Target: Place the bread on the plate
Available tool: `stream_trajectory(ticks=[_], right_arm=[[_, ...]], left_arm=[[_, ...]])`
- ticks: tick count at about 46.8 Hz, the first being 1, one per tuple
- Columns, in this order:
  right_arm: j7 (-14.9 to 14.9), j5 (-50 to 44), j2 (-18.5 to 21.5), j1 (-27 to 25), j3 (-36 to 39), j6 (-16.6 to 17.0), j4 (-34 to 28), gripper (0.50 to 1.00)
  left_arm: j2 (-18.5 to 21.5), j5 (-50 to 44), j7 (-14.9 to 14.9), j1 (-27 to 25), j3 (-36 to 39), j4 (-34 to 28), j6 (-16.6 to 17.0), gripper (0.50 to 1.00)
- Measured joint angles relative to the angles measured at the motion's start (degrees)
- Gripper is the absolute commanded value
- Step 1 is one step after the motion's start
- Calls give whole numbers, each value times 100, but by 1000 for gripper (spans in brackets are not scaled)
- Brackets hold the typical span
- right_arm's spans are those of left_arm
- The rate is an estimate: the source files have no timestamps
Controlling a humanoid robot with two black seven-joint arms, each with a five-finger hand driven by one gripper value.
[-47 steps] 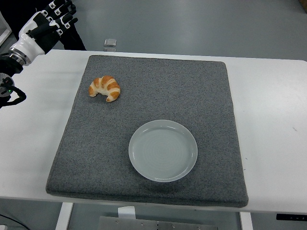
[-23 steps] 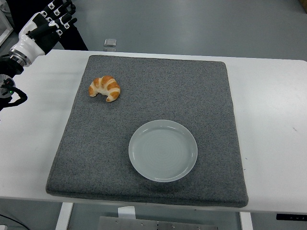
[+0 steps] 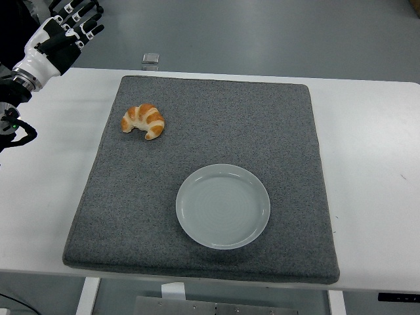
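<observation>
Still lying untouched on the grey mat's (image 3: 216,131) far-left part: bread (image 3: 144,121), well apart from the empty plate (image 3: 223,206). Left hand (image 3: 60,34) nudged slightly farther away, fingers loosely spread, holding nothing. Reach not yet begun.
</observation>
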Motion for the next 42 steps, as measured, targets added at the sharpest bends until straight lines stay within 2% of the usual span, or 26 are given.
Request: stream_trajectory(ticks=[42], right_arm=[[0,0,0,1,0,-1,0,938]], left_arm=[[32,25,6,-44,62,-26,56,986]])
